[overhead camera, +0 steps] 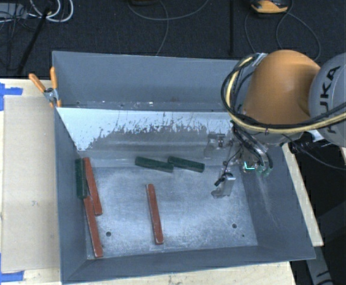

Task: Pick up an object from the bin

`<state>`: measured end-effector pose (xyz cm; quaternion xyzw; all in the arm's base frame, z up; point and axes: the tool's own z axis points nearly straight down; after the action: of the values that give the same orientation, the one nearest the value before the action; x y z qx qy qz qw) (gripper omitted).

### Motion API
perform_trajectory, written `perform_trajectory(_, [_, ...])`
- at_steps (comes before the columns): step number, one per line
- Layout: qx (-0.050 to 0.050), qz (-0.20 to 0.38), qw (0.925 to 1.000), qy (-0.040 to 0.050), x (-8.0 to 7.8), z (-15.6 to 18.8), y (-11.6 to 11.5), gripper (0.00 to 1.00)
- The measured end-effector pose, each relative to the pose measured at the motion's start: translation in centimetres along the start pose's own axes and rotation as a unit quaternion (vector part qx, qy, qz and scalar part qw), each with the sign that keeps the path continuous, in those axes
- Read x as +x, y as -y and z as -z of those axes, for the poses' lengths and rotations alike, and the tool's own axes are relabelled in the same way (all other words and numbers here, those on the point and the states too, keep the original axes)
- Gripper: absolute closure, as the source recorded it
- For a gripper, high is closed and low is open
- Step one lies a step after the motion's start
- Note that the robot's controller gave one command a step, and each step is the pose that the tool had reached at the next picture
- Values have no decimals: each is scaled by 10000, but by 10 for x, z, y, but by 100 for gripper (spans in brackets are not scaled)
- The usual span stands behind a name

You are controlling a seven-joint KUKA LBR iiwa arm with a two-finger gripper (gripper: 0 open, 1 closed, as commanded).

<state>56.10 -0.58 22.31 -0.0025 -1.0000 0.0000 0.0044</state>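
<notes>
Bin stuff first: the grey metal bin (pixel 161 82) takes up most of the shot, and it's pretty sparse inside, no heap at all. The arm (pixel 339 100) comes in from the right with a big orange cover (pixel 280 88) and a loop of cables on the wrist. Longest pieces are the brown sticks: one long brown stick (pixel 93 233) lies along the left wall with a shorter brown stick (pixel 92 186) and a dark green stick (pixel 78 180) packed right beside it, and a lone brown stick (pixel 155 214) sits mid-floor. Two more dark green sticks lie end to end near the back slope, the left green stick (pixel 154 164) and the right green stick (pixel 186 164). The hand (pixel 223 186) is low over bare floor on the right side, and I honestly can't tell if it's released or clenched; I see nothing in it. So I'd say nothing's picked yet. The right green stick is the closest candidate, so the next move probably means shifting left and lining up across it. Only readable writing is "JAKA" on the arm's white casing (pixel 333 82).
</notes>
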Motion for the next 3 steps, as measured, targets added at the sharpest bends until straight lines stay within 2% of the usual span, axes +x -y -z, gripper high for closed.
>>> perform_trajectory(1, [-10,-583,9983,22,9,-33,-47,0])
perform_trajectory(2, [-1,-473,9989,36,-50,-148,-79,0])
perform_trajectory(3, [-6,-702,9975,60,-42,-151,-118,0])
